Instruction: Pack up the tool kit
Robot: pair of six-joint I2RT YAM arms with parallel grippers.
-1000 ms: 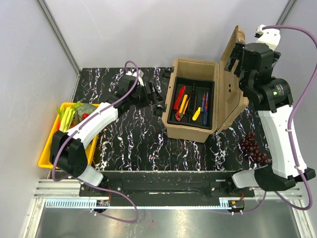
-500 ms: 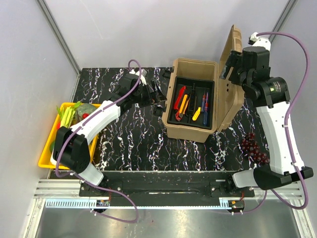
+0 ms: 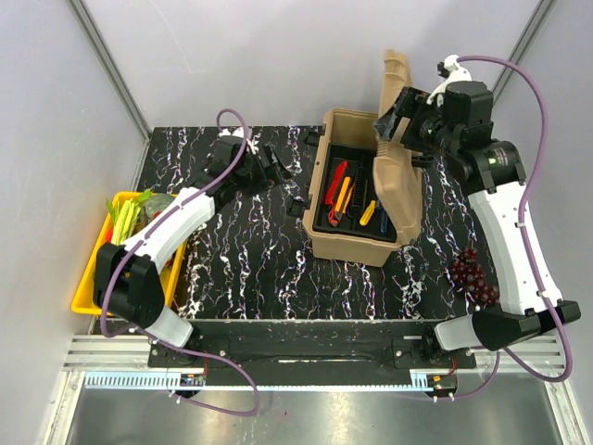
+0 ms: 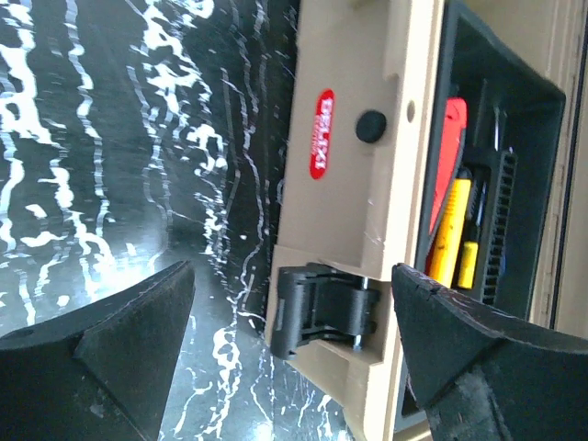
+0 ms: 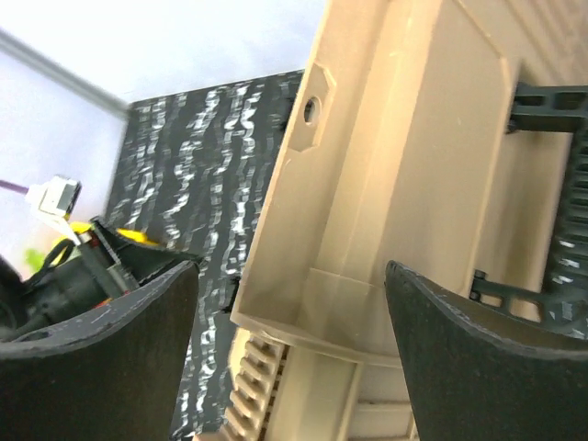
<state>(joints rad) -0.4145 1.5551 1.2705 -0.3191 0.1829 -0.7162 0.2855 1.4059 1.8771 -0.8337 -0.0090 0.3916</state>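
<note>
One black marbled table (image 3: 250,269), grey walls (image 3: 232,56)

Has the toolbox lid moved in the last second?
Yes. The lid has swung leftward from hanging open, and now stands over the right side of the black tray; the toolbox base stayed put.

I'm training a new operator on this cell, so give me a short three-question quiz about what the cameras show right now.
1. True or false: the lid of the toolbox is fully shut.
2. Where are the grapes? A: inside the toolbox. B: on the table, right of the toolbox. C: on top of the lid.
3. Which gripper is up beside the lid?
Key: 1 false, it stands tilted over the open box. 2 B. 3 the right gripper.
</note>
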